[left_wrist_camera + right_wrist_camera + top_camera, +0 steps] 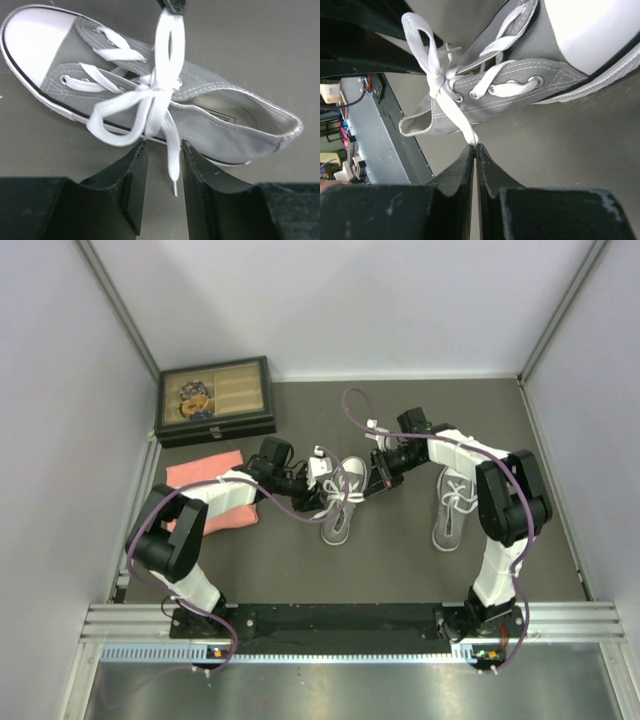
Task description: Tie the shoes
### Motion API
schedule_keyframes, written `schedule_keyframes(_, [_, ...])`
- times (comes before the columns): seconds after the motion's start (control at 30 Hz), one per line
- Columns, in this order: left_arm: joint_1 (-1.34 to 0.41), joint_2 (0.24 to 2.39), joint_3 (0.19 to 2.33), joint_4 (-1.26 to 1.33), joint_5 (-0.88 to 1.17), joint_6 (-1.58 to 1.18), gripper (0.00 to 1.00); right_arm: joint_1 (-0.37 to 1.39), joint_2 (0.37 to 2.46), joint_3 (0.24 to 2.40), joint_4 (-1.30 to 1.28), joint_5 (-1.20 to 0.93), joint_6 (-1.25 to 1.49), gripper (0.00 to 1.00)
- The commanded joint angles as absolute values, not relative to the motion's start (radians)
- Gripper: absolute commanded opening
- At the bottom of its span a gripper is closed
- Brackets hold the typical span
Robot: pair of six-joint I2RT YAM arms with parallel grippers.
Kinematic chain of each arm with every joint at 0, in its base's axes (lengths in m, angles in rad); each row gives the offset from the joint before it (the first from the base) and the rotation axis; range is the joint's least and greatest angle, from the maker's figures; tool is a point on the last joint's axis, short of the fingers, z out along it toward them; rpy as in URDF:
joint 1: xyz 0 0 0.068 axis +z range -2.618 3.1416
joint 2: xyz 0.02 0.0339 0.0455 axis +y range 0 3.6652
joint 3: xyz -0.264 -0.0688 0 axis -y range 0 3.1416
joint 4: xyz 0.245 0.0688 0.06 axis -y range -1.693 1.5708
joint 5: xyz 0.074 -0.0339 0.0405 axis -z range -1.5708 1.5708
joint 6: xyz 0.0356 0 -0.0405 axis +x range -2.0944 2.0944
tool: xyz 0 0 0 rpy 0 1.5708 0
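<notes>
Two grey shoes with white toe caps lie on the dark table: one (pixel 338 508) between my grippers, the other (pixel 455 508) at the right with its laces tied in a bow. In the left wrist view the middle shoe (pixel 210 117) has a knot (pixel 156 91) with two white loops. My left gripper (pixel 164 150) is open just beside the shoe, and a free lace end (pixel 172 160) hangs between its fingers. My right gripper (pixel 475 146) is shut on one lace loop (pixel 455 117) and pulls it taut away from the shoe (pixel 520 82). Its tip (pixel 172 4) shows at the top of the left wrist view.
A pink folded cloth (pixel 205 478) lies left of the shoes, partly under my left arm. A dark box (pixel 215 400) with compartments stands at the back left. White walls close in the table, and a metal rail (pixel 350 625) runs along the near edge.
</notes>
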State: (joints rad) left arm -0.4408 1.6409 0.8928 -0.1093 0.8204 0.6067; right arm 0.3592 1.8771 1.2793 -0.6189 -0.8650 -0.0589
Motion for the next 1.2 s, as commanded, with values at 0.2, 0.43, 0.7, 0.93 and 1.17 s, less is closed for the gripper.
schedule_keyframes(0.2, [-0.471, 1.697, 0.983, -0.049, 0.795, 0.689, 0.38, 0.387, 1.893, 1.333, -0.643, -0.905, -0.107, 0.24])
schedule_keyframes(0.43, [-0.476, 1.707, 0.997, -0.077, 0.808, 0.712, 0.33, 0.397, 1.914, 1.405, -0.649, -0.868, -0.135, 0.36])
schedule_keyframes(0.7, [-0.476, 1.710, 1.000, -0.072, 0.807, 0.700, 0.31, 0.434, 1.950, 1.453, -0.657, -0.871, -0.169, 0.37])
schedule_keyframes(0.93, [-0.477, 1.706, 1.002, -0.066, 0.799, 0.684, 0.32, 0.454, 1.970, 1.451, -0.666, -0.873, -0.186, 0.34])
schedule_keyframes(1.17, [-0.479, 1.703, 1.005, -0.058, 0.805, 0.681, 0.35, 0.453, 1.967, 1.445, -0.693, -0.879, -0.210, 0.24])
